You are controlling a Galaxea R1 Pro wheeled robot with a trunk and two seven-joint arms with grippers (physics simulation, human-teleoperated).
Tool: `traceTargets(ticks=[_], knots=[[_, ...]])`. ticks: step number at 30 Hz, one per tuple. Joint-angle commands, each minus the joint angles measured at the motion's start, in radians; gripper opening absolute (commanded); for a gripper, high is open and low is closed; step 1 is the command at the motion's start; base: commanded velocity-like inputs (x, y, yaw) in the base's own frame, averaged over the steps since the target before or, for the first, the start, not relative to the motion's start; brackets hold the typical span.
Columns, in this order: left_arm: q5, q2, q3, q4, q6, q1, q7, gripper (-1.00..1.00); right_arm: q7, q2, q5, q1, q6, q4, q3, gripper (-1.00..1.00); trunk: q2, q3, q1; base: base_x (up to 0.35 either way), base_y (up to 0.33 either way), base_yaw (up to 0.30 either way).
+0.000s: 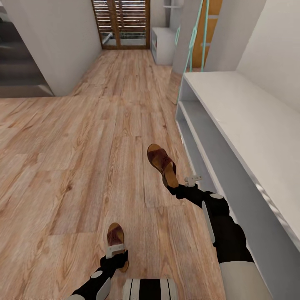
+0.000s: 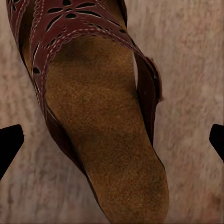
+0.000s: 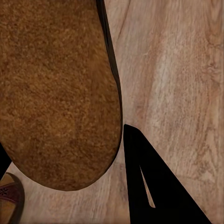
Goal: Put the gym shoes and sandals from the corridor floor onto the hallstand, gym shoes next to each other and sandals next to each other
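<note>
wooden corridor floor (image 1: 75, 166) is running along the hallstand (image 1: 250, 125), which is standing at the robot's right. only the near sandal is lying on the planks. the far sandal (image 1: 162, 164) is pointing its heel to the right gripper (image 1: 183, 187), whose fingers are closed on that heel, holding it. the near sandal (image 1: 115, 237) is lying lengthwise under the left gripper (image 1: 116, 251), which is spread.

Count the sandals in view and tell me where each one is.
2. One sandal is held above the wood floor beside the white rack, in the right gripper. The other sandal lies nearer the robot, under the left gripper. No sneakers visible; others may lie outside the view.
</note>
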State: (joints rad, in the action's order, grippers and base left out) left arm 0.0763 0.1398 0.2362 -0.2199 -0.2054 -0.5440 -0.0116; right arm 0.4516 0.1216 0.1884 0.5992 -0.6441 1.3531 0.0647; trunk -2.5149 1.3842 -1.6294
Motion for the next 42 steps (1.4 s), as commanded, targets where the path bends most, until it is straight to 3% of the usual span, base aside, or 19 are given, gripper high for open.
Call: traceTargets(ticks=[1, 13, 22, 28, 33, 42], knots=[[0.008, 0.000, 0.007, 0.001, -0.003, -0.001, 0.000, 1.00, 0.008, 0.001, 0.006, 0.001, -0.005, 0.001, 0.003, -1.00, 0.000, 0.001, 0.000, 0.000, 0.000, 0.000], [0.008, 0.000, 0.006, 0.001, -0.003, -0.001, 0.002, 1.00, 0.007, 0.001, 0.006, 0.001, -0.005, 0.003, 0.003, -1.00, -0.003, 0.063, -0.005, 0.000, 0.000, 0.000], [0.009, 0.001, 0.007, -0.002, -0.005, -0.001, -0.003, 1.00, 0.007, 0.001, 0.006, 0.001, -0.005, 0.002, 0.003, -1.00, -0.003, 0.069, -0.005, 0.000, 0.000, 0.000], [0.010, 0.001, 0.008, -0.002, -0.054, -0.001, -0.007, 1.00, 0.007, 0.001, 0.006, 0.001, -0.005, 0.000, 0.003, -1.00, -0.003, 0.069, -0.005, 0.000, 0.000, 0.000], [0.010, 0.001, 0.009, -0.002, -0.057, -0.001, -0.007, 1.00, 0.007, 0.001, 0.006, 0.001, -0.005, 0.000, 0.003, -1.00, -0.004, 0.090, -0.007, 0.000, 0.000, 0.000], [0.008, 0.002, 0.009, -0.002, -0.060, -0.001, -0.007, 1.00, 0.006, 0.001, 0.006, 0.001, -0.005, 0.001, 0.003, -1.00, -0.005, 0.103, -0.008, 0.000, 0.000, 0.000]])
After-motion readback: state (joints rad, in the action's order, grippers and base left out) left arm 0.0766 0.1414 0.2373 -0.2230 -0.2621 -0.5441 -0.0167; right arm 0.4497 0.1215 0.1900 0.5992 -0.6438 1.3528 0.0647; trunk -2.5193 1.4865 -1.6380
